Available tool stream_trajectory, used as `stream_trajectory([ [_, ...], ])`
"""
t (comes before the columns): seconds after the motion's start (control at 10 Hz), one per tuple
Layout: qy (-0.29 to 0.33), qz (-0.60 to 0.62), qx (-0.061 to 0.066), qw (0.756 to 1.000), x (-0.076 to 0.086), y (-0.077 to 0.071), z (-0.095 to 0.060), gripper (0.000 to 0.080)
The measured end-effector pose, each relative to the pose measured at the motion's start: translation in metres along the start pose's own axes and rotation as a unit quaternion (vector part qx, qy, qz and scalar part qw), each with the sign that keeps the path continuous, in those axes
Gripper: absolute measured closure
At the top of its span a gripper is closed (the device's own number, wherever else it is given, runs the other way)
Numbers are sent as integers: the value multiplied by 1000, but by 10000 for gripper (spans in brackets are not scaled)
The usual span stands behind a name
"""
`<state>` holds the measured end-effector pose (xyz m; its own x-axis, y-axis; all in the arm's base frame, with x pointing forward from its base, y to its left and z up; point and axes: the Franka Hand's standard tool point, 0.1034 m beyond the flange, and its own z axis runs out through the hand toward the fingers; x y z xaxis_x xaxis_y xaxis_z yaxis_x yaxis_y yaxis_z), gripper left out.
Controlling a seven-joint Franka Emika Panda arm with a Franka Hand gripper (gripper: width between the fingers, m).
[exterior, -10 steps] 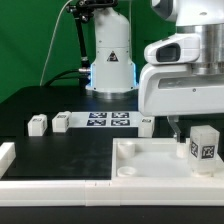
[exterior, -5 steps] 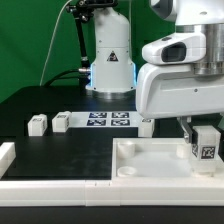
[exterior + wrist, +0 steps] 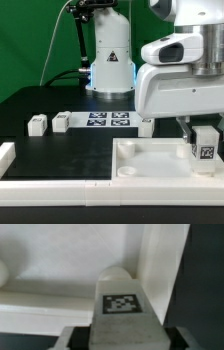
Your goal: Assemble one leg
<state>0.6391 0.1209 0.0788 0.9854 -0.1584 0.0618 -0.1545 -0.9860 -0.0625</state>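
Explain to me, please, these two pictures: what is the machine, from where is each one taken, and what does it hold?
The white machine is a robot arm with a two-finger claw. One picture comes from a camera off the arm, the other from a camera on its wrist, looking along the claw. The claw is shut on a small white leg with a square tag, at a corner of the white tray. Other legs and the flat marker board lie on the black table.

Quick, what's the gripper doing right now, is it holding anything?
Gripper: closed, holding the leg.
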Motion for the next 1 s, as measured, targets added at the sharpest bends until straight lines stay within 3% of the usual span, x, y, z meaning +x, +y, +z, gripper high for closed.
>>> stream_trajectory([
  [0.3, 1, 148, -1, 989, 0, 0, 0, 503],
  [0.6, -1, 348, -6, 938, -4, -3, 1, 503],
  [0.7, -3, 436, -4, 900, -7, -6, 2, 503],
  [1.0, -7, 520, 0, 854, -7, -8, 3, 503],
])
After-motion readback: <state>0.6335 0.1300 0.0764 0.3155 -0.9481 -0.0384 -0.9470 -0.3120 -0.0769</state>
